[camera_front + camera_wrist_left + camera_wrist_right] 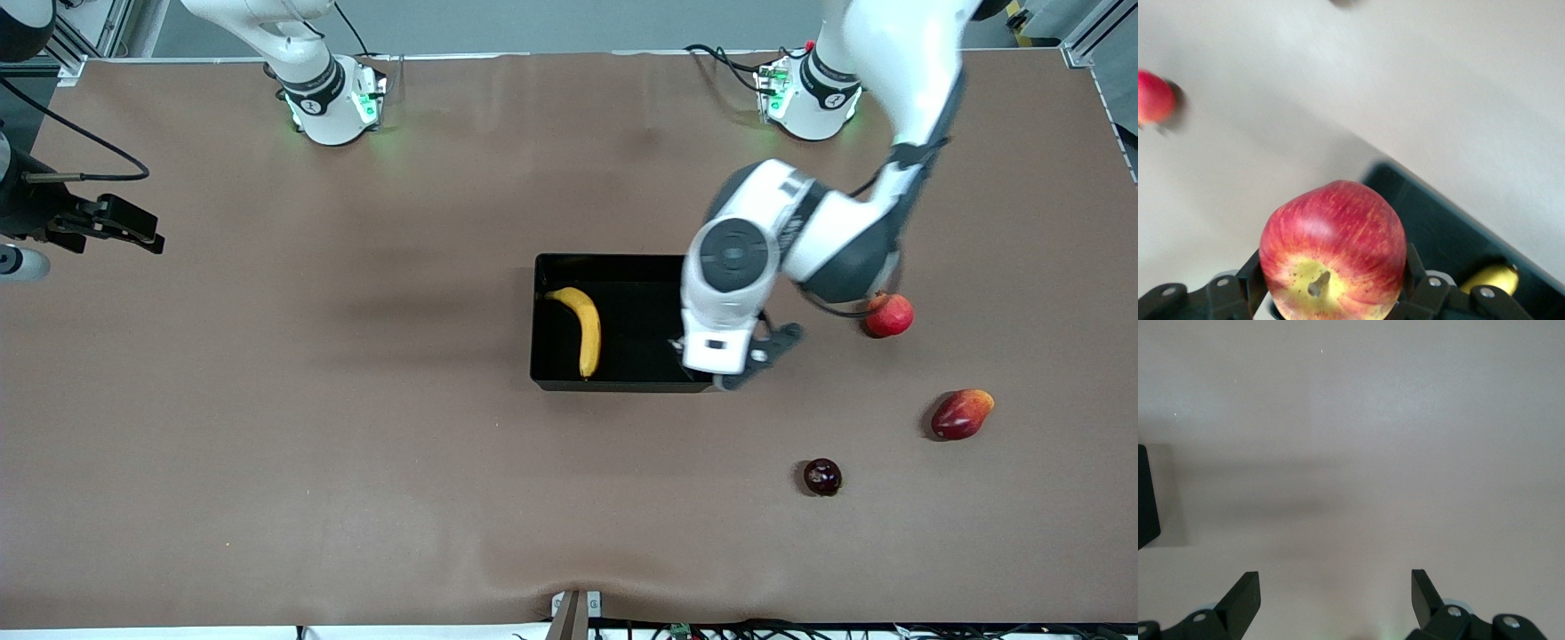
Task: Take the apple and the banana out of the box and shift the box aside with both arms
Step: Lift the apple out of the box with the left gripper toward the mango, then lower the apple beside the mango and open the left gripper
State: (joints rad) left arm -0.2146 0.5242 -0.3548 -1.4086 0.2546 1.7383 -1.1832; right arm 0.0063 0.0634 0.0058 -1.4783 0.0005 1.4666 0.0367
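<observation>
- Brown table (pixel 356 444) carries everything, with spare fruit toward the left arm's end.
- Black box (pixel 622 378) sits at centre; the banana (pixel 582 329) lies inside at its nine o'clock wall.
- Left gripper (pixel 1335 293), over the box's three o'clock edge, clamps the apple (pixel 1333 250) for removal.
- Right gripper (pixel 1335 593) waits, fingers spread, over bare table.

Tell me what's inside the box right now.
Only the banana shows in the box. The left arm covers one corner, so that part can't be checked. The left gripper holds the apple.
</observation>
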